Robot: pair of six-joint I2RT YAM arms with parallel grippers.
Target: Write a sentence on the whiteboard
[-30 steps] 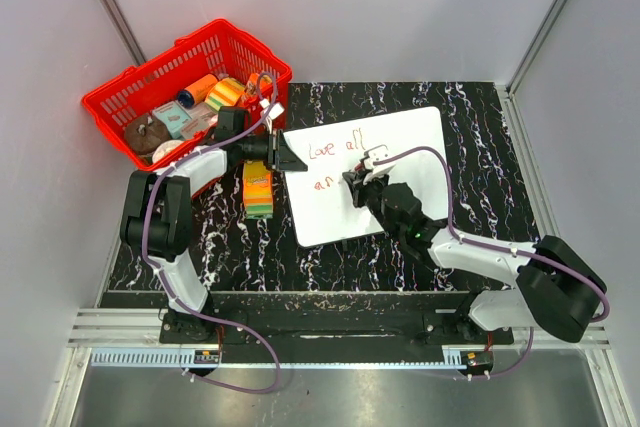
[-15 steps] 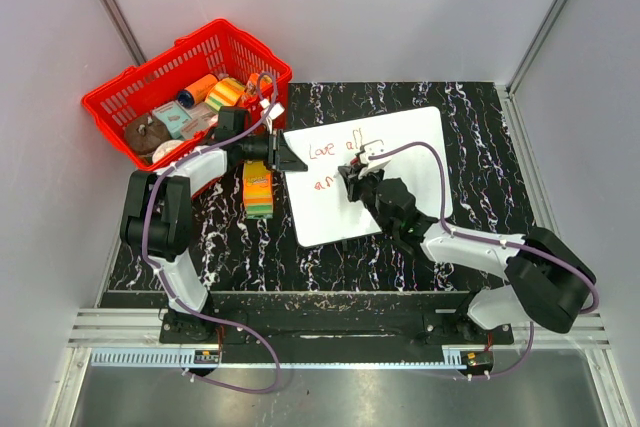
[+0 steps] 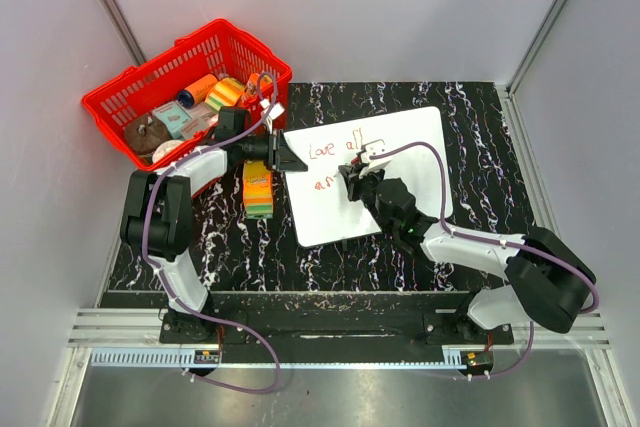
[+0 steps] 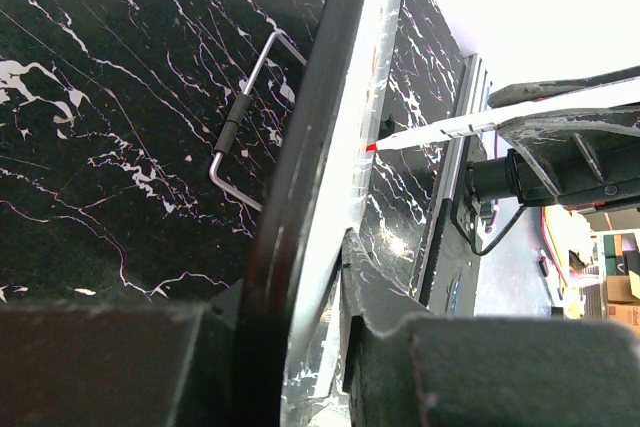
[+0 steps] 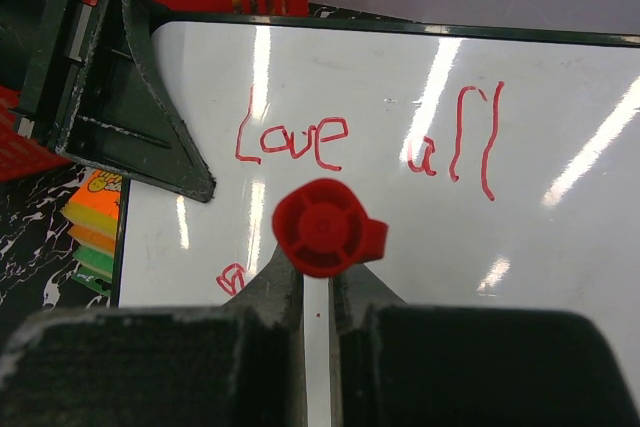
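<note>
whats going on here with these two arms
The right end effector holds a slim white red-capped marker pen tip-down at the large white rectangular whiteboard. The left end effector clamps the board's left edge. The red handwritten sentence reads "Love all", with a second line started.

Left arm (image 3: pixel 170 237), lower left, and right arm (image 3: pixel 470 247), lower right, are built alike: white links, black joints. Purple cables (image 3: pixel 412 145) are looped along both. Left gripper (image 3: pixel 298 161) fingers (image 5: pixel 130 97) are seen black, triangular, ribbed.
</note>
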